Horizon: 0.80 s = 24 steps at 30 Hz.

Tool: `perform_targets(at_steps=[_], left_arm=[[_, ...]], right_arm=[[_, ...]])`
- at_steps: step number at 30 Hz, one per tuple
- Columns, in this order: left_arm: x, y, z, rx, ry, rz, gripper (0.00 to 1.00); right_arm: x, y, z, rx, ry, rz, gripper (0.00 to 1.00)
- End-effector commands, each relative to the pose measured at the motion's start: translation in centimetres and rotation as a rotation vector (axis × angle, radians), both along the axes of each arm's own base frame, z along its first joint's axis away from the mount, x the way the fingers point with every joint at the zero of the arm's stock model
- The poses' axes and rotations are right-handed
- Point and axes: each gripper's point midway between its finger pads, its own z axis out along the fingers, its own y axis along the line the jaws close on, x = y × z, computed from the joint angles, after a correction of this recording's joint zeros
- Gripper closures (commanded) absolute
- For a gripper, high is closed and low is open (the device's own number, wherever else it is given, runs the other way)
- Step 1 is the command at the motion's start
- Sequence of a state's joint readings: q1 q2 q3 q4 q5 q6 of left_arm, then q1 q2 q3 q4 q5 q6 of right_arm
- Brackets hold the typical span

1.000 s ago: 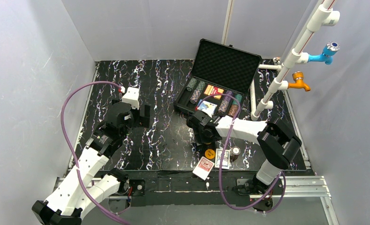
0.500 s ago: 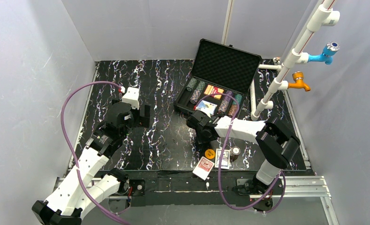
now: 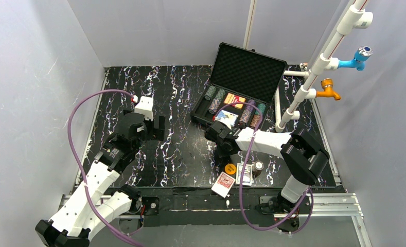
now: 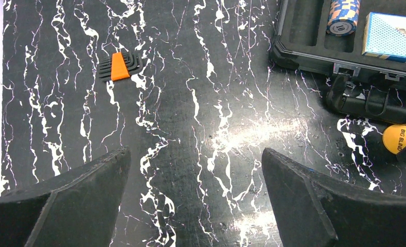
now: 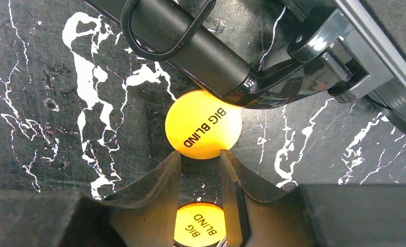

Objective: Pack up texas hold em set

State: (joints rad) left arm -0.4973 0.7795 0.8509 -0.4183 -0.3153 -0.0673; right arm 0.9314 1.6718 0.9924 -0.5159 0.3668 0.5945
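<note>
The orange round "BIG BLIND" disc (image 5: 203, 131) lay flat, touching the handle (image 5: 190, 41) of the black hard case (image 3: 249, 67). My right claw (image 5: 200, 154) stood half apart, holding nothing; I judged it must straddle the disc's rim before closing.

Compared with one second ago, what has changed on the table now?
The right arm moved its elbow slightly toward the left arm; the right gripper stands low at the disc beside the case. It has not taken hold yet. The left arm, the open left gripper, the case and the red deck stayed put.
</note>
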Motion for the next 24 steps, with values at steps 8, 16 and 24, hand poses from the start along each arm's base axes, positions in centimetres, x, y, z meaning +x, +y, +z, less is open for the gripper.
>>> perform_targets(at_steps=[8, 16, 24], left_arm=[[0.0, 0.6, 0.0, 0.015, -0.012, 0.019, 0.02], [0.0, 0.6, 0.1, 0.014, -0.014, 0.02, 0.02], [-0.1, 0.7, 0.1, 0.014, -0.017, 0.021, 0.02]], right_arm=[[-0.5, -0.6, 1.2, -0.02, 0.014, 0.006, 0.59], [-0.3, 0.5, 3.6, 0.044, -0.012, 0.018, 0.59], [0.4, 0.6, 3.8, 0.042, -0.046, 0.012, 0.29]])
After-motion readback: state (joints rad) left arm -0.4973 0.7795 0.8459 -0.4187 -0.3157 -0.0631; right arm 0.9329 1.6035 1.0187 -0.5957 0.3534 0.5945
